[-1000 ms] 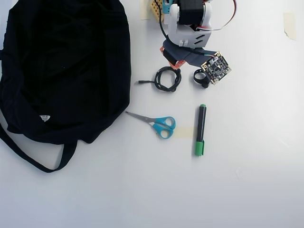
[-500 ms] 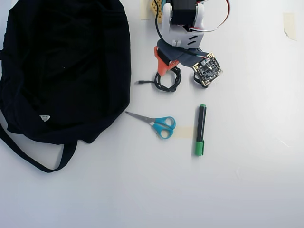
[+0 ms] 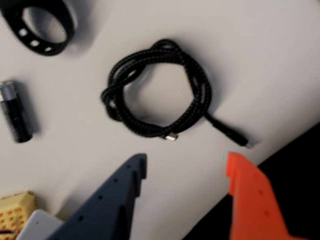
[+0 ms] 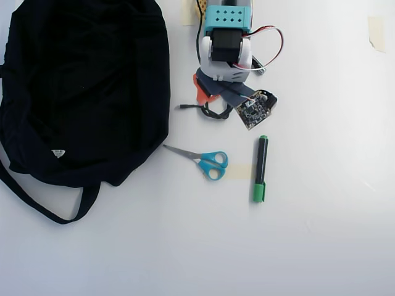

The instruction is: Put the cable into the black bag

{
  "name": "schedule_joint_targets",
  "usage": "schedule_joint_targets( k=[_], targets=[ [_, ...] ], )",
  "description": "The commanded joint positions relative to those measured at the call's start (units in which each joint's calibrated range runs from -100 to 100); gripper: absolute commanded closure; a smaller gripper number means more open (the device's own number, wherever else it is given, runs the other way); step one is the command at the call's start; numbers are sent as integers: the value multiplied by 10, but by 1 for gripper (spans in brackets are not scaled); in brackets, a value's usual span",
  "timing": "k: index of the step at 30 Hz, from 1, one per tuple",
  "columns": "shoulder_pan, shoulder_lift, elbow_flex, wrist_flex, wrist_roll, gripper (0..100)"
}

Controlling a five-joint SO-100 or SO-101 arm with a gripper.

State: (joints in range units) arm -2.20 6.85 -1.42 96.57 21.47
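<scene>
The cable (image 3: 157,90) lies flat on the white table as a small round black coil, its short plug end (image 3: 230,132) pointing toward the black bag (image 3: 300,165). My gripper (image 3: 186,165) hovers just short of the coil, open, with a dark blue finger (image 3: 115,200) and an orange finger (image 3: 252,200) and only bare table between them. In the overhead view the gripper (image 4: 213,98) hangs over the cable (image 4: 210,114), hiding most of the coil. The big soft black bag (image 4: 86,92) fills the left, its strap (image 4: 43,206) trailing below.
A black ring-shaped strap (image 3: 42,25) and a marker end (image 3: 15,112) lie beyond the coil. Overhead, blue-handled scissors (image 4: 207,161) and a green-capped marker (image 4: 260,168) lie below the arm (image 4: 225,55). Tape pieces (image 4: 375,31) sit near the top edge.
The arm has shifted slightly left, keeping the gripper close to the coil. The camera board now covers the ring strap. Nothing on the table moved.
</scene>
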Motion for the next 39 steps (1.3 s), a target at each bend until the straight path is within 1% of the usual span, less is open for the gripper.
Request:
schedule_joint_targets(
  k=[1, 5, 10, 16, 27, 39],
  targets=[
    [1, 5, -4, -25, -2, 72],
    [1, 28, -3, -34, -2, 68],
    [1, 68, -3, -35, -2, 68],
    [-4, 81, 2, -67, -2, 68],
    [-17, 80, 112, -157, 4, 68],
    [-9, 80, 180, -214, 4, 68]
  ],
)
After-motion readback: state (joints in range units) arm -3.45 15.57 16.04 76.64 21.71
